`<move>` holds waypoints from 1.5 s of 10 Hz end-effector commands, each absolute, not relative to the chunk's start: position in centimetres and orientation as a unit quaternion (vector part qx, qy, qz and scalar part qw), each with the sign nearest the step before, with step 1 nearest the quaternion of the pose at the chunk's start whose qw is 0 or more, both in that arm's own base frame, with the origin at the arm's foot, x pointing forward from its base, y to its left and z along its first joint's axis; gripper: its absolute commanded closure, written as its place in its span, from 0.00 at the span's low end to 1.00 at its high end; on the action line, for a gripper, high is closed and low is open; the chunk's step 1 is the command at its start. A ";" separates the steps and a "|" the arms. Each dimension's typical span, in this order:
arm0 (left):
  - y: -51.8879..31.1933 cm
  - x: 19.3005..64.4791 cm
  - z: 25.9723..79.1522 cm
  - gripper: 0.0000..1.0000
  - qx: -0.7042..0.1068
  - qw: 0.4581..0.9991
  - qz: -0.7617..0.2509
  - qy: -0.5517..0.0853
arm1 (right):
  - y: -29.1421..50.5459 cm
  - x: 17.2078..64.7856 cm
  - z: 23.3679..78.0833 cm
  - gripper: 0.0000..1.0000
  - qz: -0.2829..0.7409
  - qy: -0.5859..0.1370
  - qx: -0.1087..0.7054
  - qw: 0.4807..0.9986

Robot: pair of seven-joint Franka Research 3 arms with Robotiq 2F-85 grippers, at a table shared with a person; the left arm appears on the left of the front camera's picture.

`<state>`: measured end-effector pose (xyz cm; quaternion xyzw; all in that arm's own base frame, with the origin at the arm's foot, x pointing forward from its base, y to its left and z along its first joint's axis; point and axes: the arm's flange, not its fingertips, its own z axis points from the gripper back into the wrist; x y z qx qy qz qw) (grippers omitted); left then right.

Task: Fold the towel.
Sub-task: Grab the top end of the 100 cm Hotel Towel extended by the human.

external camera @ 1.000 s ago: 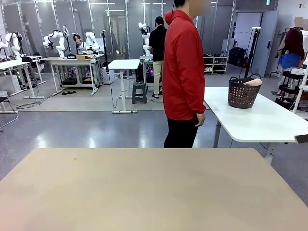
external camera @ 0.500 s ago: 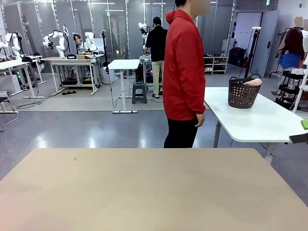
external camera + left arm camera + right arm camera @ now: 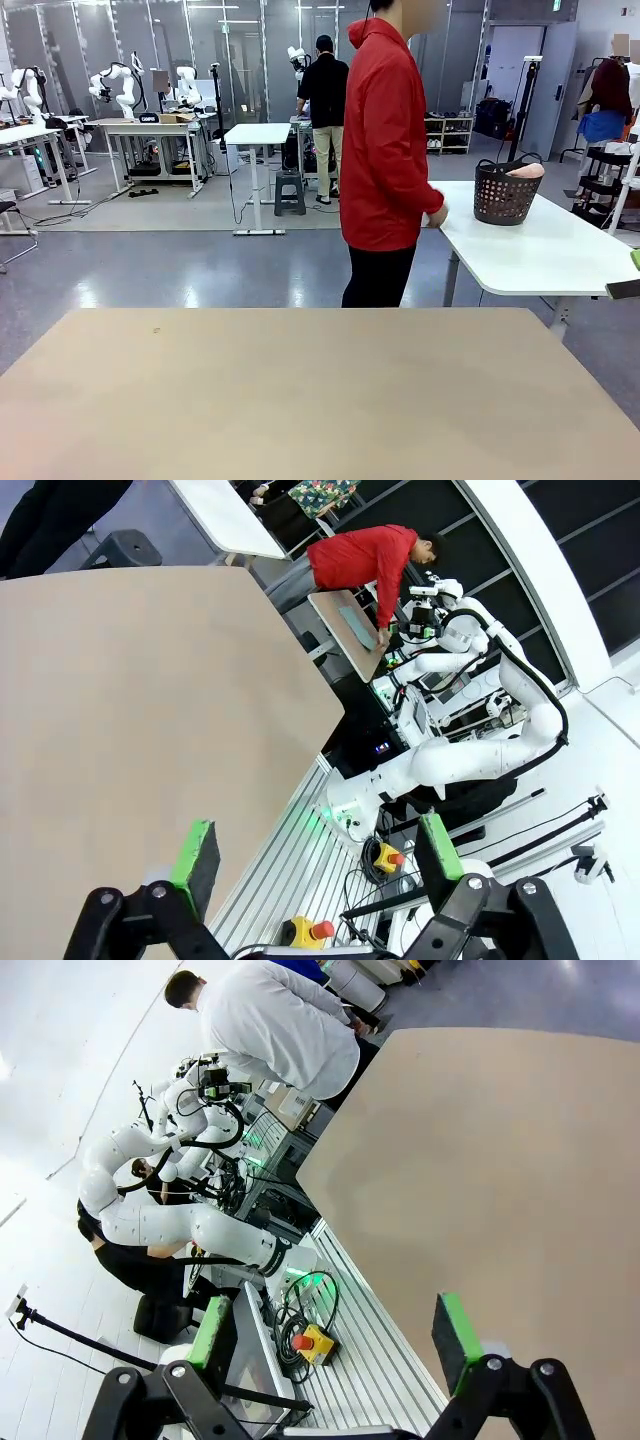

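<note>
Hovering at one edge of the flat, light-brown rectangular tabletop (image 3: 150,700), the left gripper (image 3: 318,850) is holding its two black fingers with green pads wide apart, and they are grasping nothing. The right gripper (image 3: 334,1335) is hanging over another edge of the same tabletop, and its fingers are also released and empty.

Beyond the far side of the tabletop, a person (image 3: 385,140) in a red hooded jacket and black trousers is standing side-on. The person's hand (image 3: 436,216) is reaching to the near corner of a white rectangular table (image 3: 540,255). Farther along this white table, a dark round plastic basket (image 3: 503,200) with lattice walls is standing upright. The salmon-pink towel (image 3: 524,171) is lying bunched inside the basket, with its top showing just above the rim. The towel is well apart from both grippers.
</note>
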<state>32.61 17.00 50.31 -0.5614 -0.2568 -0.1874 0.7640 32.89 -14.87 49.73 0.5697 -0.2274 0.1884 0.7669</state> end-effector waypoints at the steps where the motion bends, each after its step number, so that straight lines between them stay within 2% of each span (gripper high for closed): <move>1: 17.1 32.6 50.3 0.00 -0.565 0.757 -0.199 -0.261 | -14.9 33.1 49.7 0.00 0.197 -0.235 0.573 0.760; 15: 17.1 32.6 50.3 0.00 -0.565 0.757 -0.199 -0.261 | -14.9 33.1 49.7 0.00 0.197 -0.235 0.573 0.760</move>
